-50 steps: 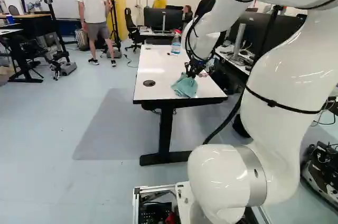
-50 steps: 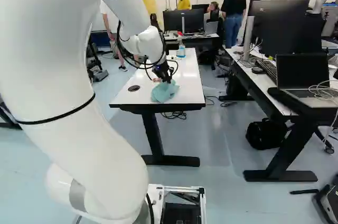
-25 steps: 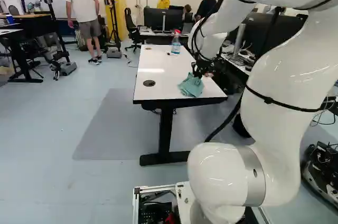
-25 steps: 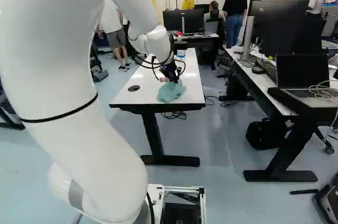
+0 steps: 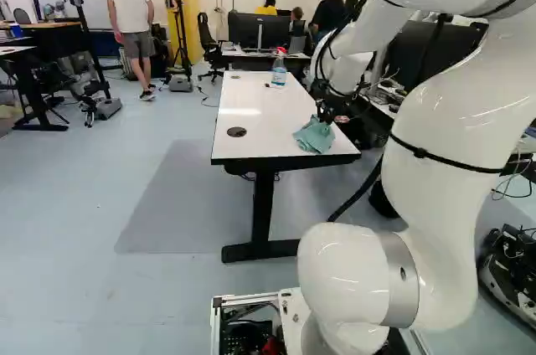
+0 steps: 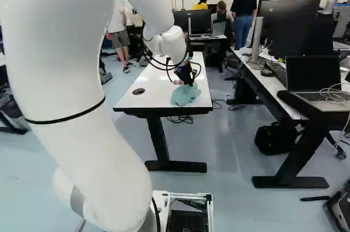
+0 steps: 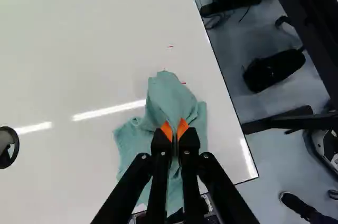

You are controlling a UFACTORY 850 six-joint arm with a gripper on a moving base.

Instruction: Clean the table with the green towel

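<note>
The green towel [image 7: 174, 97] lay bunched on the white table [image 5: 260, 104], at the end nearest the base and toward the right-hand long edge in both base views. Gripper [image 6: 189, 82]: its two fingers stood close together in the wrist view, orange pads [image 7: 167, 130] pressing a gathered fold of the towel from both sides. Part of the cloth rose in a rounded hump just ahead of the fingertips; the rest spread loosely to either side and under the fingers, its far extent there partly hidden by them. Small red marks showed on the tabletop ahead of the gripper: one mark [image 7: 183, 82] just beside the hump, another [image 7: 170, 46] a little farther on. The white arm [image 5: 452, 120] reached out over the near end of the table, wrist above the cloth. A dark round cable grommet [image 5: 237, 131] sat in the top, apart from the towel, near the opposite long edge. A spray bottle [image 5: 279, 70] with a red top stood upright farther along the table. To the right in the right base view, a second desk [image 6: 266, 82] bore a monitor [image 6: 290, 27] and an open laptop [image 6: 314, 81]; a black bag [image 6: 275, 138] rested on the floor beside it.
</note>
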